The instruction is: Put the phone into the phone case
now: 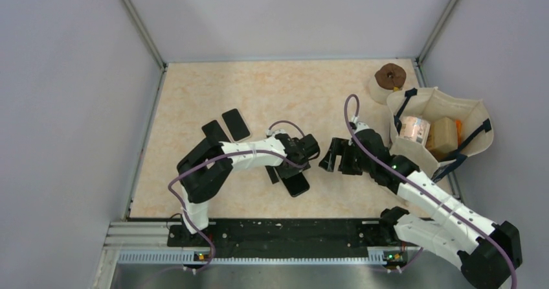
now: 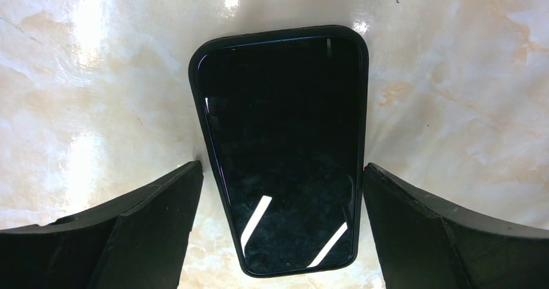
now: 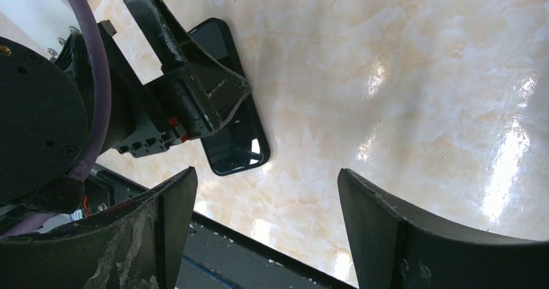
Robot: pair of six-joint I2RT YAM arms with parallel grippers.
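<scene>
A black phone [image 2: 285, 140] lies flat on the marble table, screen up, with the dark rim of the phone case [image 2: 364, 107] all round it. A thin reddish line shows between glass and rim along its left edge. My left gripper [image 2: 281, 172] hangs right above it, open, one finger on each side and only the right one touching. From above, the phone [image 1: 298, 185] lies just below the left gripper [image 1: 288, 171]. My right gripper [image 1: 333, 159] is open to the right of it, over bare table. In the right wrist view the right gripper [image 3: 265, 175] holds nothing, and the phone [image 3: 239, 140] shows under the left arm's fingers.
Two more flat black phone-shaped slabs [image 1: 235, 124] [image 1: 215, 132] lie at the back left. A cream tote bag [image 1: 476, 117] with boxes inside stands at the right, with a brown-topped roll [image 1: 390, 76] behind it. The black base rail [image 3: 259, 253] runs along the near edge.
</scene>
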